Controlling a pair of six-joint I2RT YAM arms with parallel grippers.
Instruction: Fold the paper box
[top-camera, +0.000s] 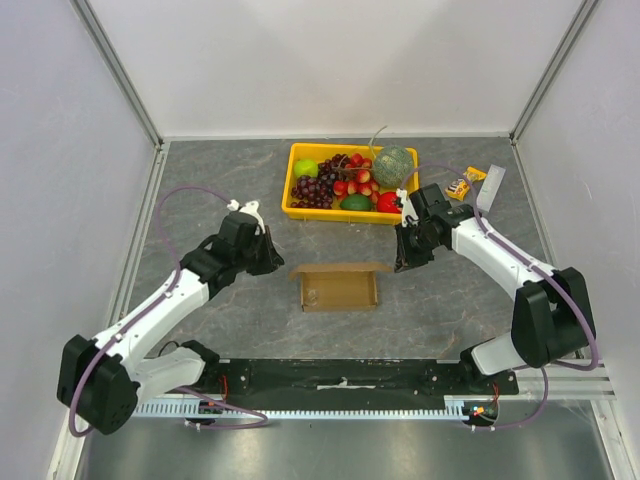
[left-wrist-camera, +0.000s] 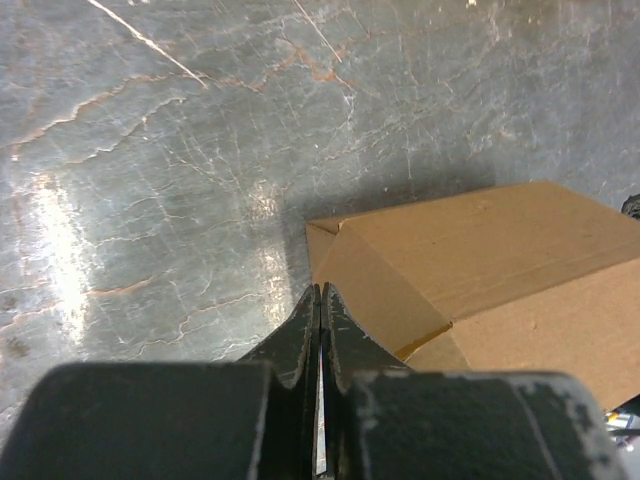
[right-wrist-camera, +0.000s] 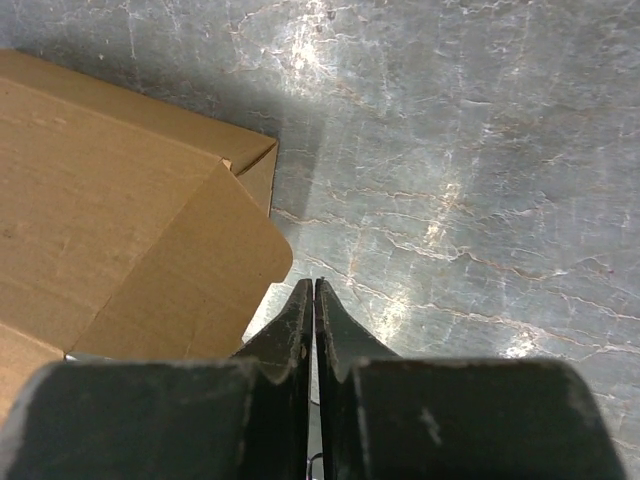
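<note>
Left claw is pinched fully shut with nothing between its fingers, its tips pointing down at the surface just beside the left end of the paper box. In the left wrist view the closed claw sits right at the edge of the paper box, next to a folded end flap; whether it touches the flap I cannot tell. The left arm runs from its base, well below and left of the box, in a long diagonal up toward the box's left end, with the wrist bent over so the claw aims downward.

The right claw hangs just off the box's right end and is likewise drawn narrow, fingers together save for a hairline slit, holding nothing. From the right wrist camera the claw hovers over bare surface beside a rounded flap of the box. The right arm rises from its base below and right of the box, its elbow well out to the right, the forearm slanting back in toward the box's right end.

The box lies flat between the two claws, its open side up and its flaps partly raised. Beyond the box sits a yellow tray filled with fruit.
</note>
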